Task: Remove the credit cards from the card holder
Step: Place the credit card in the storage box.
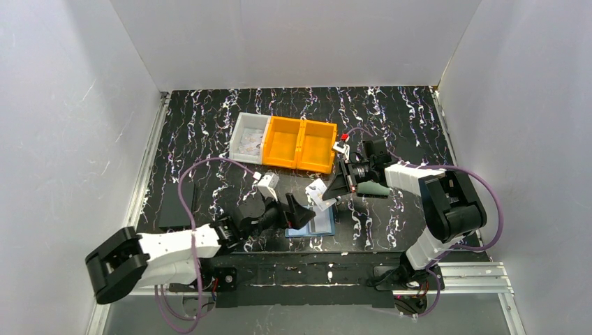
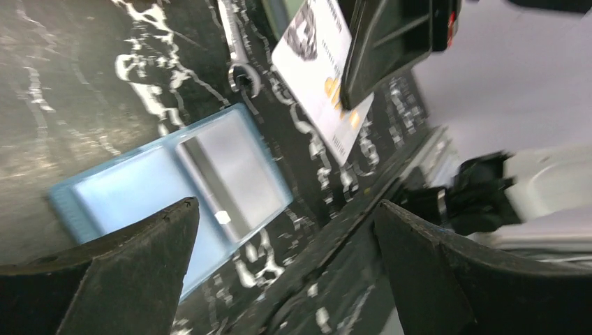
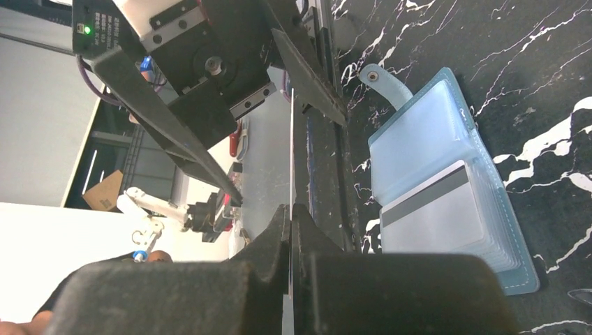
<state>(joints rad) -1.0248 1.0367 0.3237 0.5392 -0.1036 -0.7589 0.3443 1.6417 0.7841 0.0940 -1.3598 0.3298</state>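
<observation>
The blue card holder [image 1: 317, 227] lies open on the table near the front edge, its snap tab [image 3: 380, 80] sticking out. One pale credit card [image 3: 436, 216] with a dark stripe sits in its pocket. My right gripper [image 3: 290, 209] is shut on another credit card [image 2: 317, 70], which it holds raised above and beyond the holder; the right wrist view shows that card edge-on. My left gripper [image 2: 286, 216] is open just over the holder's near-left side, nothing between its fingers [image 2: 126, 279].
An orange two-part bin [image 1: 300, 143] and a white bin [image 1: 249, 136] stand at the back centre. A pale green pouch [image 1: 373, 188] lies under the right arm. A black flat block [image 1: 174, 206] sits at the left.
</observation>
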